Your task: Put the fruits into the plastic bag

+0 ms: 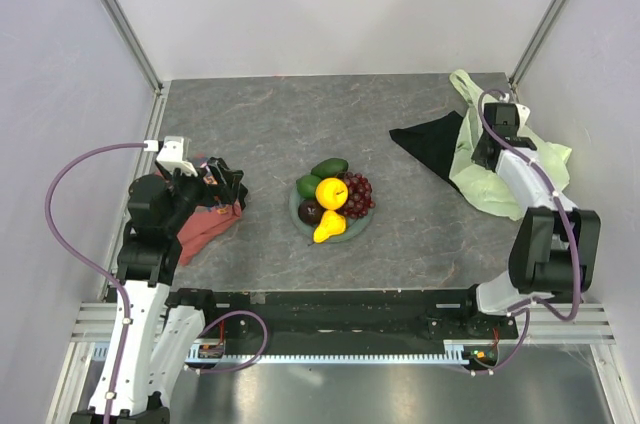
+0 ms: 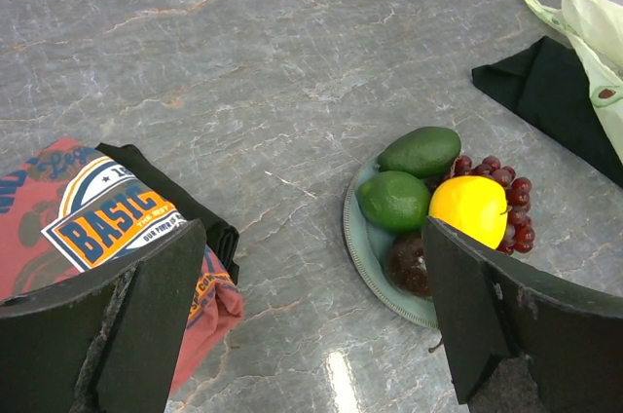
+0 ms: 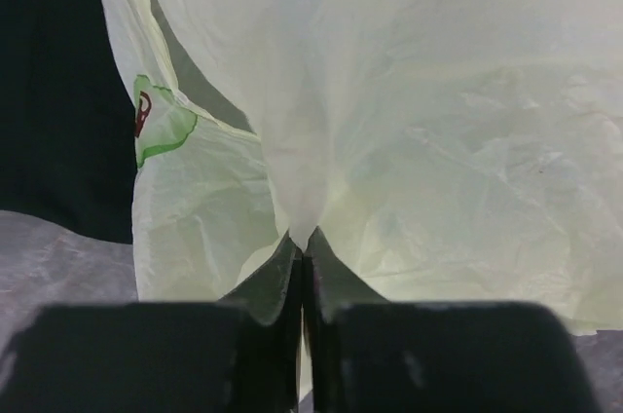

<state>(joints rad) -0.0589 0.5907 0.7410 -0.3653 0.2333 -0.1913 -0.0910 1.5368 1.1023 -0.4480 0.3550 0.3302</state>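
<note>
Top external view: all the fruits (image 1: 333,199) sit on the plate (image 1: 362,226) in the middle of the worktop (image 1: 250,124). I can see a yellow-orange round one (image 1: 331,193), a yellow pear (image 1: 327,228), two green ones (image 1: 329,168), a dark plum (image 1: 311,211) and a grape bunch (image 1: 358,194). None is in the plastic bag (image 1: 475,184) yet.

The plastic bag lies near the far right corner, touching a black cloth (image 1: 432,141). It looks flat, not opened up.

The right end effector (image 3: 302,257) is on the bag. In the right wrist view its fingers are pressed together, with a thin fold of the bag pinched between them.

The left end effector (image 2: 311,228) hangs over a red T-shirt (image 2: 97,208) near the left edge. Its fingers are wide apart and hold nothing.

So I think the job is just at the start. The bag has to be opened, and every fruit has to go from the plate into it.
</note>
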